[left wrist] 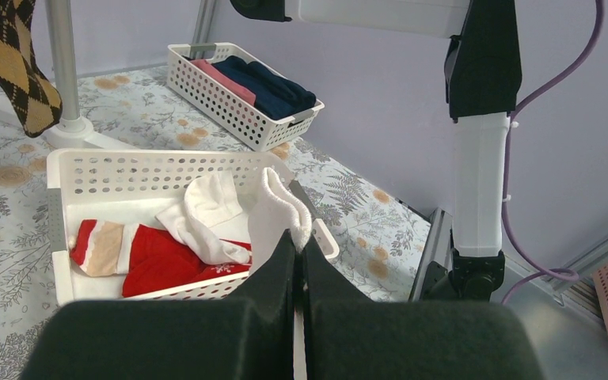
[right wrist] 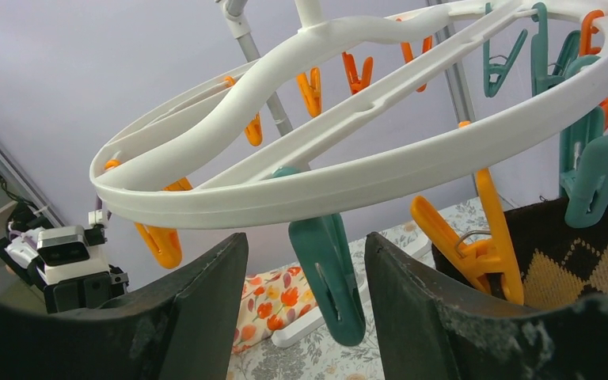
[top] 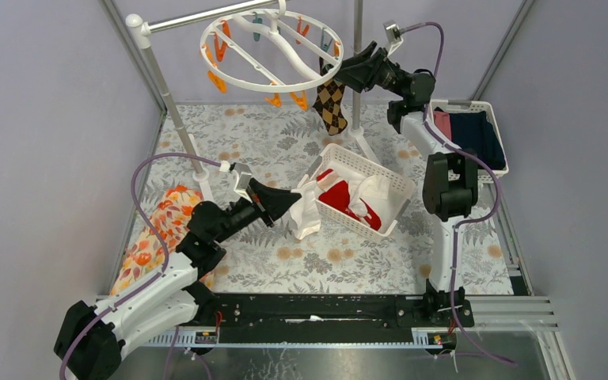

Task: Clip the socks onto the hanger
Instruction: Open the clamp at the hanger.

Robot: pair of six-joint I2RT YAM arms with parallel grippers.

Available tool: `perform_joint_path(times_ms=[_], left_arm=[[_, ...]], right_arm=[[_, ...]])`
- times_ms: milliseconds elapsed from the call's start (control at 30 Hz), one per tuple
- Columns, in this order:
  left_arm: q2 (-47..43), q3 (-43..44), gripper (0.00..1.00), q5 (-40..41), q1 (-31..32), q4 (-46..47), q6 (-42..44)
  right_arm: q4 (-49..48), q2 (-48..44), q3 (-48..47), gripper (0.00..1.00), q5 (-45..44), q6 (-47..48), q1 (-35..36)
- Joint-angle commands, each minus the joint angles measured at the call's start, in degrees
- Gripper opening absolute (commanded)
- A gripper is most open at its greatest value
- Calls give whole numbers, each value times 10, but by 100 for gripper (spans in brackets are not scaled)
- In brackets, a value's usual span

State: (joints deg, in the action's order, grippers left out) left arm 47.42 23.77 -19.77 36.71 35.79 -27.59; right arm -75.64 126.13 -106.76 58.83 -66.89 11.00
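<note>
Fingers of the left gripper (left wrist: 299, 237) are pressed together on a fold of the whitish sock (left wrist: 279, 207), which rises just ahead of the tips and hangs in the air beside the white basket (left wrist: 166, 162). Beyond and to the left of those tips, inside the basket, lie the red socks (left wrist: 158, 257) with white cuffs.

The right gripper (right wrist: 305, 237) stands spread apart under the hanger (right wrist: 285, 186), whose rim crosses just above its fingers. A teal clothespin (right wrist: 328, 277) dangles in the gap between them; whether it touches either finger cannot be told. To the right of this gripper hang an orange clothespin (right wrist: 475, 237) and the argyle sock (right wrist: 586, 261).
</note>
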Motion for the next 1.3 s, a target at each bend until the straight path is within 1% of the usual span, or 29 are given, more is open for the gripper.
perform_joint_path(times_ms=[0, 233, 433, 867, 1033, 1200, 1267], left_arm=[[-10, 18, 0, -5, -2, 11, -2], [-7, 20, 0, -7, -2, 13, -3], [-3, 23, 0, -9, -2, 14, -4], [0, 29, 0, -13, -2, 15, -8], [-1, 29, 0, -14, -2, 13, -10], [-1, 29, 0, -13, -2, 14, -11], [0, 29, 0, -14, -2, 15, -12]], right_arm=[[-15, 15, -40, 64, 13, -13, 8], [-6, 42, -77, 68, 14, -27, 13], [-30, 64, -113, 69, 16, -67, 16], [-61, 67, -118, 69, 13, -98, 17], [-57, 55, -97, 66, 8, -89, 16], [-14, 8, -34, 63, -1, -18, 15], [-10, -4, -15, 59, -5, -8, 16]])
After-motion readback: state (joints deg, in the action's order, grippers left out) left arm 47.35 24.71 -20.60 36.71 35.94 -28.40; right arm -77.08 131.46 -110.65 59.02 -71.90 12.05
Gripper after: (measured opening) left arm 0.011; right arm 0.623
